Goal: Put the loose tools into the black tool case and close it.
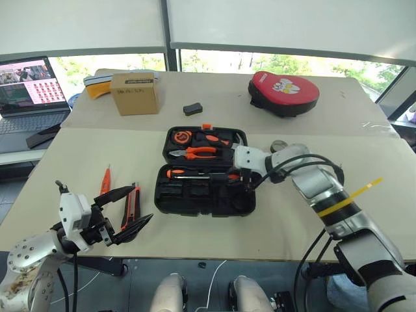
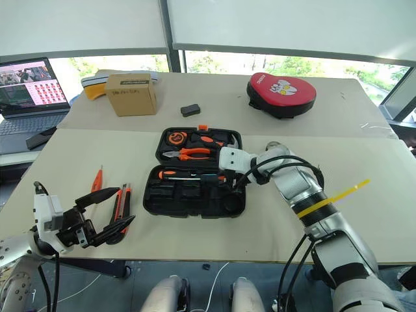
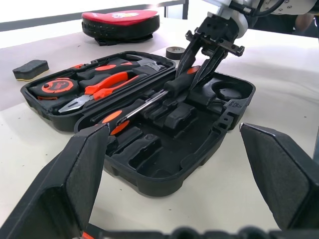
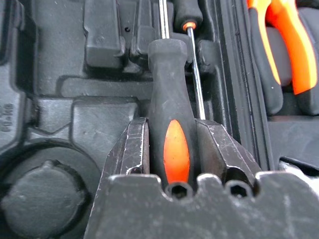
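Observation:
The black tool case lies open in the middle of the table. My right gripper is shut on the black-and-orange handle of a long screwdriver, low over the case's near half. A second screwdriver lies in a slot beside it. The small orange tester screwdriver and the utility knife lie on the table left of the case. My left gripper hovers open by the knife, holding nothing. The dark tape roll sits right of the case, behind my right arm.
Orange-handled pliers and a tape measure sit in the case's far half. Farther back are a cardboard box, a small black block and a red padded pouch. A laptop stands at the far left.

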